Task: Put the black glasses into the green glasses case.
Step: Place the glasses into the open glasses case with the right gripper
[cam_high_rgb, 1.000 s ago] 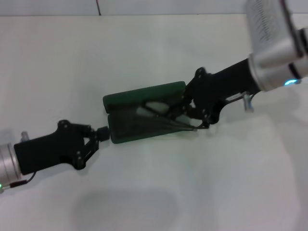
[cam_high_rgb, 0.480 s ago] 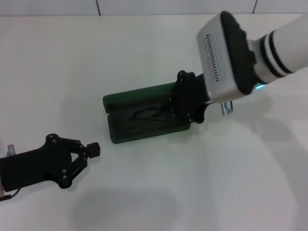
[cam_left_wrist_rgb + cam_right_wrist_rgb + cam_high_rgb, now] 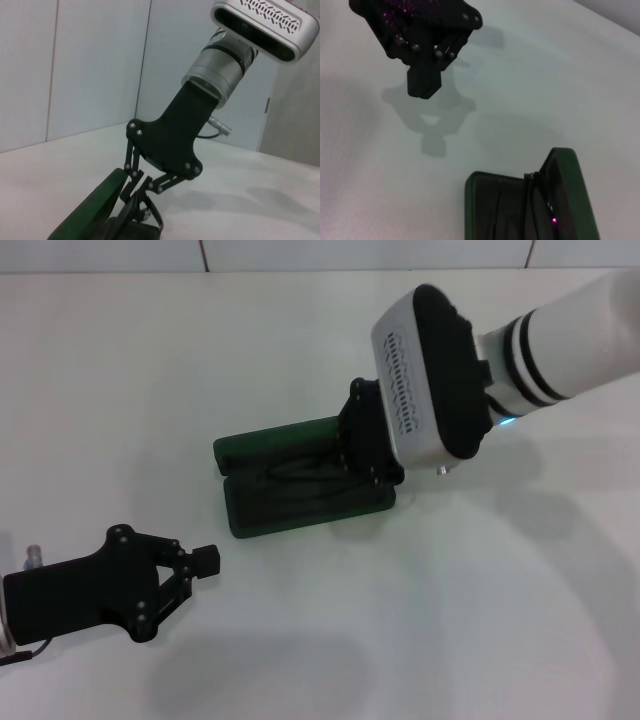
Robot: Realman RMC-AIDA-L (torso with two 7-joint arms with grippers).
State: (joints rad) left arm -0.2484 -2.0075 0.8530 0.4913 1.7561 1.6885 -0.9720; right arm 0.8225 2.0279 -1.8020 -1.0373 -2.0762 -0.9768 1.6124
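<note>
The table (image 3: 480, 640) carries the green glasses case (image 3: 260, 447), lying open at centre with its lid toward the far side. The right gripper (image 3: 352, 462) has swung over the case's right end since a second ago and now points down into the tray. The left gripper (image 3: 205, 559) has drawn back from the case's left end to the near left, fingers pressed together on nothing. The black glasses (image 3: 300, 478) are still held by the right gripper, being lowered into the tray, folded. Judgement: placement is still under way; release and withdrawal remain.
</note>
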